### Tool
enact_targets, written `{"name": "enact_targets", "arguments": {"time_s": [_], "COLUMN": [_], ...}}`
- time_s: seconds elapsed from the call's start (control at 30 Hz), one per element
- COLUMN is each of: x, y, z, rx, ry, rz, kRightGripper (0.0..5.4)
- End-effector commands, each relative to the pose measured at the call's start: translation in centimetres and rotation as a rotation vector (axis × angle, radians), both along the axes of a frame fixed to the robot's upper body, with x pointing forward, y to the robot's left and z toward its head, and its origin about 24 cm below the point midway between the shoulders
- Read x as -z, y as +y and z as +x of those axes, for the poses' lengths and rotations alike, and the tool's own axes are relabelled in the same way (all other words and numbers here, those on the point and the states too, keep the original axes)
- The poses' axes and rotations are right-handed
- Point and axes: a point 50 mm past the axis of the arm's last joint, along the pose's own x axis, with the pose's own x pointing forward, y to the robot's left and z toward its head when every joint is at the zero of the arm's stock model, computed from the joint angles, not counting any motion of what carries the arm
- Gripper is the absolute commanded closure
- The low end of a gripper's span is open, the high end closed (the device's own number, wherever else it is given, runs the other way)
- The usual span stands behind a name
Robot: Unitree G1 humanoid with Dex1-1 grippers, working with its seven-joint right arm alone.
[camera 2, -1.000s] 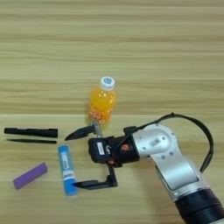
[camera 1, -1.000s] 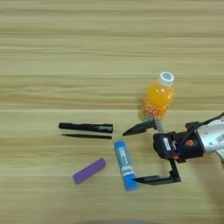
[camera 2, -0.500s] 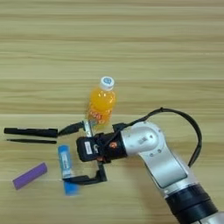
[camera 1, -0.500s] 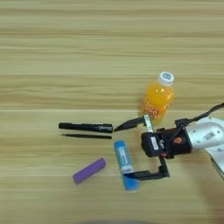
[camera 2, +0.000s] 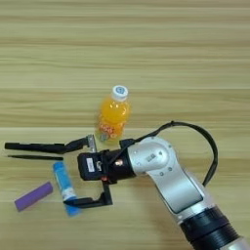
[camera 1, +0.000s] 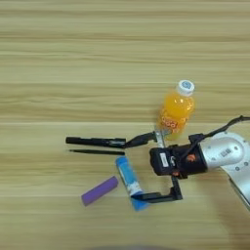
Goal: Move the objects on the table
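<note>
The objects lie low in the left eye view on the table, light wood with horizontal grain filling the frame. The blue glue stick slants from upper left to lower right at lower centre; the purple bar lies just left of it, tilted up to the right. Above, the black marker and thin black stick run horizontally. The juice bottle stands right of centre. In the right eye view the right gripper is spread wide, one finger near the marker's end, the other touching the glue stick's lower end, grasping nothing.
</note>
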Motion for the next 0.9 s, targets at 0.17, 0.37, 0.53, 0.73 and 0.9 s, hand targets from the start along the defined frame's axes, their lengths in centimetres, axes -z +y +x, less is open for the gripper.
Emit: {"name": "enact_targets", "arguments": {"time_s": [0.17,0.37,0.53,0.73,0.9], "x": [-0.9,-0.1,0.2,0.3,0.5], "y": [-0.4,-0.7,-1.3,-2.2,-2.9], "z": [1.4,1.3,1.1,1.4,2.0], "rx": [0.072,0.084,0.058,0.043,0.054], "ry": [-0.028,-0.001,0.026,-0.004,-0.058], "rz": [-0.019,-0.057,-0.109,-0.179,-0.233], "kRightGripper": [0.04,0.04,0.04,0.04,0.04]}}
